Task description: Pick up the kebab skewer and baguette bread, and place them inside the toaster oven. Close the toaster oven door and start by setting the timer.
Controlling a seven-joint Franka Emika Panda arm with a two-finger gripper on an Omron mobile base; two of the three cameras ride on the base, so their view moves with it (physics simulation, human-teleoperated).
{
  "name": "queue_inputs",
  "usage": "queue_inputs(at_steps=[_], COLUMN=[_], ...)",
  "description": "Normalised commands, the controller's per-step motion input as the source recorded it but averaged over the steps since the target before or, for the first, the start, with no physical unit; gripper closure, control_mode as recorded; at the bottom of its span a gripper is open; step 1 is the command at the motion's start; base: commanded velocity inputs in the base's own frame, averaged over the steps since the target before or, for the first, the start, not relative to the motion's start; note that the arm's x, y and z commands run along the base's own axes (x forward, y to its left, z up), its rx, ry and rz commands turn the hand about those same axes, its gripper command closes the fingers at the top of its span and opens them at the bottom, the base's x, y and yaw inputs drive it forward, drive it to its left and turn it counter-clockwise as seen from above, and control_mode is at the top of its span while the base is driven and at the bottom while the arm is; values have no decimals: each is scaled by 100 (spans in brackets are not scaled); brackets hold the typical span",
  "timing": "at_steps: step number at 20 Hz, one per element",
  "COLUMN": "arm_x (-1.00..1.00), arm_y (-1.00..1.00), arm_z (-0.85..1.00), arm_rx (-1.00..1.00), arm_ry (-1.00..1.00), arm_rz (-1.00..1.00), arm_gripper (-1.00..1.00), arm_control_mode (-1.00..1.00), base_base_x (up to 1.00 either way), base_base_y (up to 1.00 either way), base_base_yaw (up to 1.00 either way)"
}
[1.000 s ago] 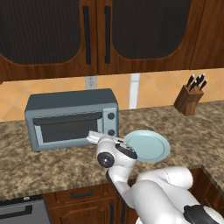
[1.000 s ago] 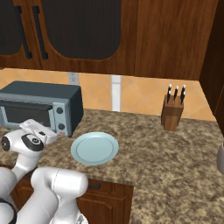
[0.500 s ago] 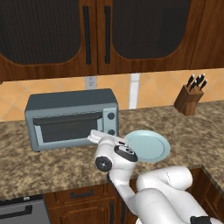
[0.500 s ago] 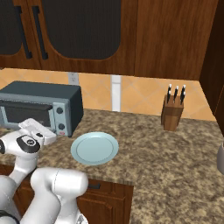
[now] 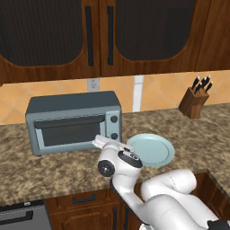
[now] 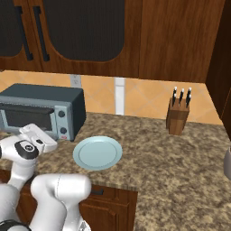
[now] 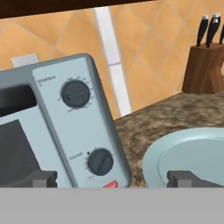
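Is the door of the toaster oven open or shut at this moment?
Shut. The toaster oven door stands upright and flush with the front of the toaster oven, its bar handle along the top edge.

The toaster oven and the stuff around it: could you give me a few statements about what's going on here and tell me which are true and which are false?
1. The toaster oven door is shut. True.
2. The plate holds a loaf of bread. False: the plate is bare.
3. The gripper has its fingers spread wide and holds nothing. True.
4. The knife block stands on the left of the toaster oven. False: it stands far off to the oven's right, past the plate.
5. The oven has two round knobs on its right panel, one above the other. True.
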Motion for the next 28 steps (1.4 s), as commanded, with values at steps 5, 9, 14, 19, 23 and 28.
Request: queue_inputs(at_steps=[5,9,14,19,23,28], arm_x=[0,-1,-9,-5,0,2], arm_y=[-89,-83,-78,-66,-20,0], arm_z=[-45,-14,15,3,-15,-8], arm_rx=[5,3,-19,-55,-79,-87], arm_ry=[-8,-3,15,38,57,58], arm_rz=[12,15,23,26,36,47], arm_gripper=[-100,-100,-100,-100,-100,-100], arm_control_mode=[-100,-100,-100,-100,-100,-100], base_base_x=[0,0,0,0,0,0], base_base_y=[0,0,0,0,0,0], base_base_yaw=[0,0,0,0,0,0])
